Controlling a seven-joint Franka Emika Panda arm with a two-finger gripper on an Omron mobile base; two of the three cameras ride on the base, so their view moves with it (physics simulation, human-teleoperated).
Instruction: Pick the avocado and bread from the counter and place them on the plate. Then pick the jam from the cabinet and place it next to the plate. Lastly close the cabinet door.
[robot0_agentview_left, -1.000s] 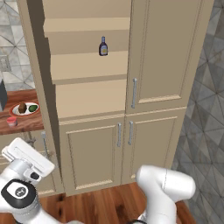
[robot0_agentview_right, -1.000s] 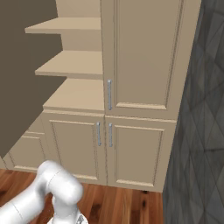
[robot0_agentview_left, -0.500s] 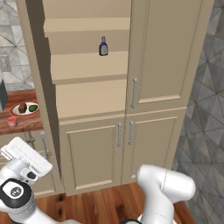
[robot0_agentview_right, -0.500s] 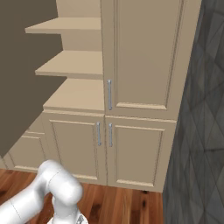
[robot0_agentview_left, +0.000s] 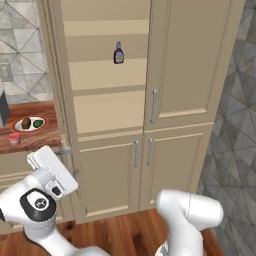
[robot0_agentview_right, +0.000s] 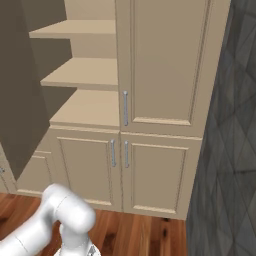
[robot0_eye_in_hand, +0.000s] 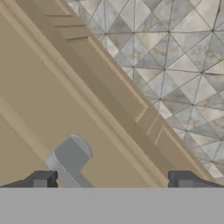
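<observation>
The tall beige cabinet (robot0_agentview_left: 110, 100) takes up the middle of the left base view, its upper left side open to bare shelves. A dark bottle with a pale label (robot0_agentview_left: 118, 53) stands alone on a shelf near the top centre. The matching upper door on the right (robot0_agentview_left: 187, 60) is shut, its metal handle at its left edge. In the right base view the open cabinet door (robot0_agentview_right: 20, 85) swings out toward me at the left edge, showing its darker brown inner face.

At the far left of the left base view, the reddish-brown counter (robot0_agentview_left: 30, 142) carries the white plate with the orange-red rim (robot0_agentview_left: 30, 130). On the plate sit the brown bread (robot0_agentview_left: 26, 122) and, just to its right, the green avocado (robot0_agentview_left: 37, 122), close together. The little red-pink jam (robot0_agentview_left: 14, 138) stands on the counter just beside the plate, toward the lower left of it.

The arm bends low in the lower left of that view, its white hand block up against the cabinet's left edge below the counter.

In the hand view the gripper (robot0_eye_in_hand: 113, 179) has its two dark tips spread as wide as they go at the bottom corners. A grey metal handle (robot0_eye_in_hand: 70, 155) juts from the beige panel at lower left, just inside the left tip; whether it touches, I cannot tell. Grey tiled wall fills the upper right.
</observation>
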